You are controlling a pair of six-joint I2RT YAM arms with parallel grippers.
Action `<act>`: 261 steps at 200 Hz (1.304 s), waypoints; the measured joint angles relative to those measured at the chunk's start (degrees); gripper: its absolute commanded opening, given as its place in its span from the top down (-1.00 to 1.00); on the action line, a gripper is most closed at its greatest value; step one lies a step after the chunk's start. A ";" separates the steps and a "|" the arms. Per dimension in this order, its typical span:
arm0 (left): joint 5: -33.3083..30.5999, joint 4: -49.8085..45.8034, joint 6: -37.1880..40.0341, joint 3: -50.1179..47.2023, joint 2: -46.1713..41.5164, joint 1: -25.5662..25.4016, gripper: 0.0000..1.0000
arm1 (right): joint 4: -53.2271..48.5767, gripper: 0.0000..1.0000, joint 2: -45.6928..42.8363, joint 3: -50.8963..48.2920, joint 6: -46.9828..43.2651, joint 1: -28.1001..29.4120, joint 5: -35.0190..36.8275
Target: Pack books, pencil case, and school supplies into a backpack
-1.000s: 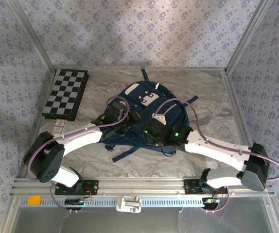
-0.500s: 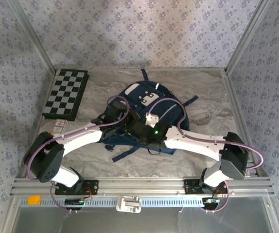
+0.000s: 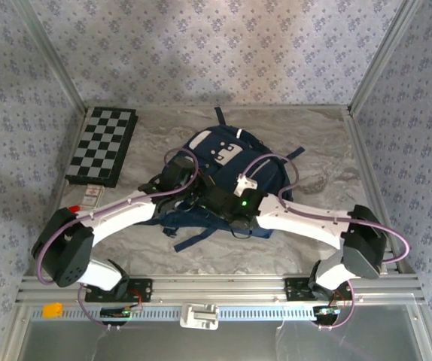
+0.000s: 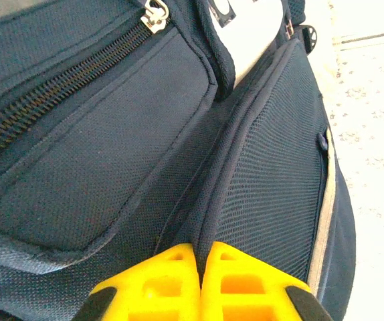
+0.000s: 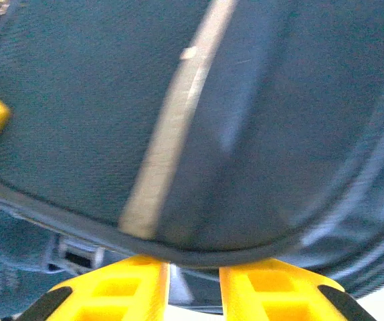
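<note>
The right arm has swung left since a second ago, bringing the right gripper (image 5: 193, 267) to the near rim of the backpack (image 3: 227, 147), which lies mid-tabletop (image 3: 321, 143). Its jaws are narrowly apart; I cannot tell if they grip. The left gripper (image 4: 200, 253) jaws pinch a fold of backpack fabric.

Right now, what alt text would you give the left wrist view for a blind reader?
The left gripper, shut, pinches a raised fold of the navy backpack. A zipper runs across the upper left, with the floral-patterned wall at right.
</note>
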 measured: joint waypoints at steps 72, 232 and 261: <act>-0.02 -1.95 1.14 1.03 -0.46 0.44 1.00 | -4.52 0.28 4.63 7.63 -10.25 2.75 -1.42; -0.24 -2.89 1.25 1.25 -0.79 0.79 1.00 | -4.57 0.37 10.16 9.11 -8.63 1.20 -0.48; -0.66 -3.19 1.31 1.60 -0.79 1.01 1.00 | -5.20 0.48 11.58 10.38 -8.63 0.76 -0.37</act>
